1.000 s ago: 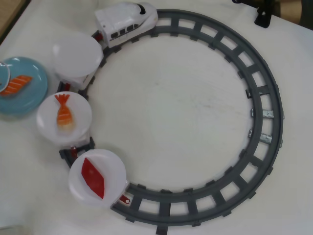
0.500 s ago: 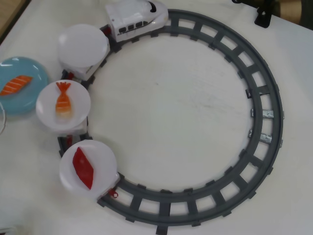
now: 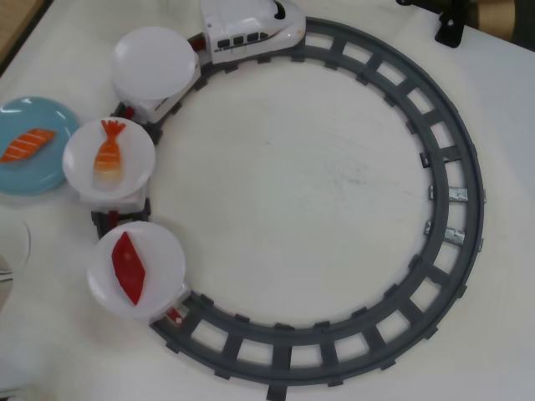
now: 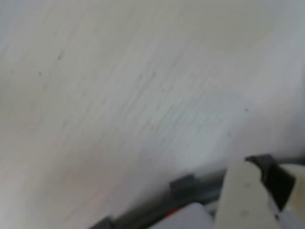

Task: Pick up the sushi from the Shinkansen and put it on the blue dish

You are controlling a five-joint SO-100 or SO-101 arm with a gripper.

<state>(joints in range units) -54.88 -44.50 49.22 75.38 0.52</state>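
The sushi [image 3: 27, 144] already lies on the blue dish [image 3: 33, 180] beside the Shinkansen [image 3: 251, 29], suggesting delivery is done; the blurred pincer [image 4: 252, 195] leaves its state unclear.

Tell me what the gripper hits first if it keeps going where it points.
Probably the bare table: the blurred wrist view is filled with it, and the track and some pale objects are along the lower edge. The gripper itself isn't clearly in view, so its exact line is uncertain.
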